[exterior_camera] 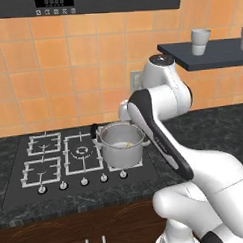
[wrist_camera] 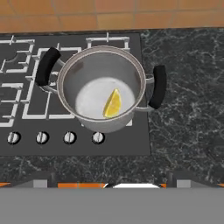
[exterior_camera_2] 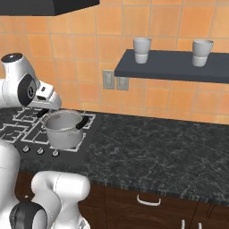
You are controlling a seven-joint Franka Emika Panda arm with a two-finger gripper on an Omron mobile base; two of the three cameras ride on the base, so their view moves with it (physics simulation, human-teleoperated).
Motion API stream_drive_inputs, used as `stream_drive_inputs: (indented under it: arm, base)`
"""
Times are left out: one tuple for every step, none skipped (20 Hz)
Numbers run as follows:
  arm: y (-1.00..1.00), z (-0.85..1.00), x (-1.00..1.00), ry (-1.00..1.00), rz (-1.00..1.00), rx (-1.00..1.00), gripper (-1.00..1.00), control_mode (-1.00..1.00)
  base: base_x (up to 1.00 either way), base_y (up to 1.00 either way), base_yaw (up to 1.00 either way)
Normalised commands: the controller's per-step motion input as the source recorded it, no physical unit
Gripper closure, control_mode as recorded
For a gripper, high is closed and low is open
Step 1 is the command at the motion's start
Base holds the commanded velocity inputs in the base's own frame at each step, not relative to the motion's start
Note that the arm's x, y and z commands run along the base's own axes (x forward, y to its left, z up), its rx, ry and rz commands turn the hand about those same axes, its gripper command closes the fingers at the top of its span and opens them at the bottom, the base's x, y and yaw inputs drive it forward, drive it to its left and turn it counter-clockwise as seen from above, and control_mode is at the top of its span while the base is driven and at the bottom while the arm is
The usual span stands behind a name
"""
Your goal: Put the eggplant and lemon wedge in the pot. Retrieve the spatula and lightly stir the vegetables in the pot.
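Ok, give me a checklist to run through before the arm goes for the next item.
1. Lemon wedge lying on the floor of the pot: ok.
2. Pot upright on the stove, both black handles free: ok.
3. Eggplant in the pot: not ok, only the wedge is inside.
4. Jaws empty and apart: cannot tell from the pictures alone; nothing hangs over the pot in the hand view.
5. Eggplant and spatula located: cannot tell, neither is in these pictures.
6. Counter to the right of the stove free for a swing of the arm: ok.
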Motion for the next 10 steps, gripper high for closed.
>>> stream_drive_inputs:
  arm:
    - [-0.41,0.74,-0.76,0.04,0.0,0.0,-1.0,-1.0]
    - [-0.51,0.61,-0.81,0.02,-0.01,0.0,-1.0,-1.0]
    - [-0.63,0.54,-0.76,0.01,-0.03,0.0,-1.0,-1.0]
    - [-0.58,0.41,-0.64,0.01,-0.03,0.0,-1.0,-1.0]
    - [-0.6,0.34,-0.49,0.01,-0.04,0.0,-1.0,-1.0]
    - [-0.73,0.24,-0.51,0.0,-0.04,0.0,-1.0,-1.0]
    - [-0.76,0.14,-0.46,0.0,-0.04,0.0,-1.0,-1.0]
    - [-0.52,0.03,-0.26,0.0,-0.08,0.0,-1.0,-1.0]
    - [-0.36,0.0,-0.11,0.0,-0.09,0.0,-1.0,-1.0]
    - [-0.27,0.0,-0.09,0.0,-0.09,0.0,-1.0,-1.0]
  base:
    - [0.0,0.0,0.0]
    - [0.0,0.0,0.0]
    - [0.0,0.0,0.0]
    - [0.0,0.0,0.0]
    - [0.0,0.0,0.0]
    - [0.0,0.0,0.0]
    - [0.0,0.0,0.0]
    - [0.0,0.0,0.0]
    - [0.0,0.0,0.0]
    - [0.0,0.0,0.0]
